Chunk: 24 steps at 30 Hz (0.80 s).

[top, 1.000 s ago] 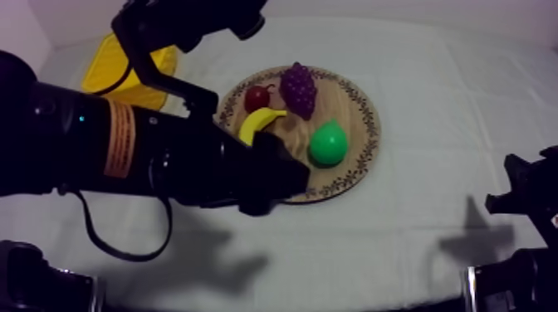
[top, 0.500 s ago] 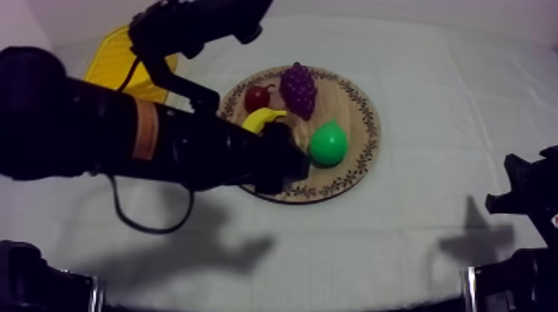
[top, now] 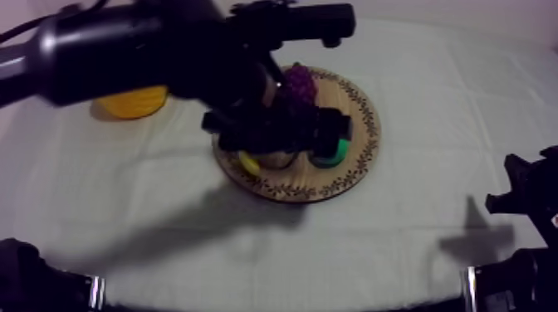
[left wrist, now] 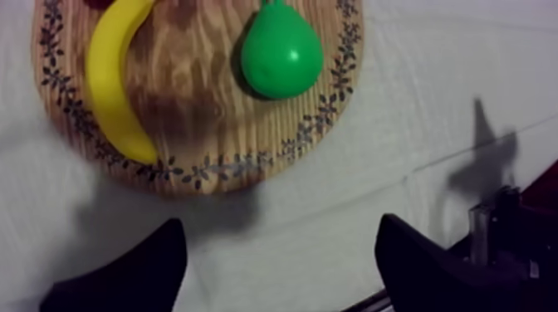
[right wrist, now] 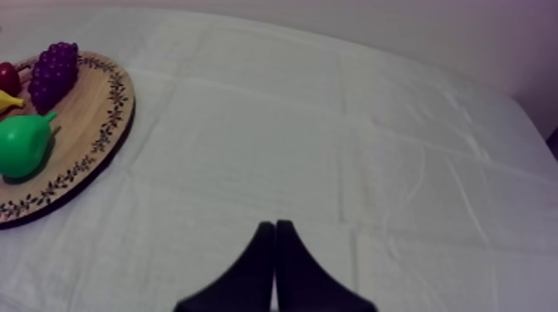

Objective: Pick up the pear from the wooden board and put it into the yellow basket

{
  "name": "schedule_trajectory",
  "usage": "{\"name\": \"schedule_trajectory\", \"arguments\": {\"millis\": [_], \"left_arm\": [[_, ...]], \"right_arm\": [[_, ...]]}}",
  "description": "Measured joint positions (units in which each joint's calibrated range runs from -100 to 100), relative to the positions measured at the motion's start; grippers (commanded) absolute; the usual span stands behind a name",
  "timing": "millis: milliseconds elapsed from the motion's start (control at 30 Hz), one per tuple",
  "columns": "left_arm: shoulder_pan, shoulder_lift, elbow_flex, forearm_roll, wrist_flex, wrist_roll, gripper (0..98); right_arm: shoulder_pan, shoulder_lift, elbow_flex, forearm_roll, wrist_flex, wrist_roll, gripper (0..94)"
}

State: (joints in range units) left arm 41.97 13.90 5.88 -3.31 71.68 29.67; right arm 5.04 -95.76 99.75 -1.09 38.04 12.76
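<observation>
Pear point(left wrist: 281, 56): green toy fruit, lying on its side on the wooden board point(left wrist: 191, 99), near the patterned rim on the side away from the banana point(left wrist: 112, 83).
- Axis: the stem end points away from the left gripper point(left wrist: 278, 249) and the fat end toward it, so the long axis runs roughly in line with the reach.
- Bearing: straight ahead of that gripper, past the board's near rim and about midway between its two fingers.
- Left gripper: fingers wide apart, nothing between them, hanging above the cloth just short of the board. It is the nearer arm.
- Right gripper point(right wrist: 274, 226): fingers pressed together in a narrow wedge, over bare cloth, well apart from the board.
- Obscured: in the top view the left arm crosses the board, leaving a green sliver that is probably the pear point(top: 334, 153).
- Yellow basket point(top: 133, 103): beyond the board on the left side, partly hidden by the same arm.
- Grapes point(right wrist: 54, 70): at the board's far part, clear of the pear.
</observation>
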Motion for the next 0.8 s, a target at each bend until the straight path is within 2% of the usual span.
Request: {"name": "schedule_trajectory", "arguments": {"millis": [167, 433, 800], "left_arm": [[-1.14, 9.87, -12.45, 0.66, 7.61, -2.26, 80.2], [-2.92, 23.65, -29.23, 1.53, 15.67, -5.0, 77.3], [-4.41, 38.71, -47.11, 4.28, 26.23, -7.75, 73.8]], "right_arm": [[0.07, 0.0, 0.0, 0.0, 0.0, 0.0, 0.3], [0.12, 0.0, 0.0, 0.0, 0.0, 0.0, 0.3], [0.12, 0.0, 0.0, 0.0, -0.05, 0.0, 0.3]]}}
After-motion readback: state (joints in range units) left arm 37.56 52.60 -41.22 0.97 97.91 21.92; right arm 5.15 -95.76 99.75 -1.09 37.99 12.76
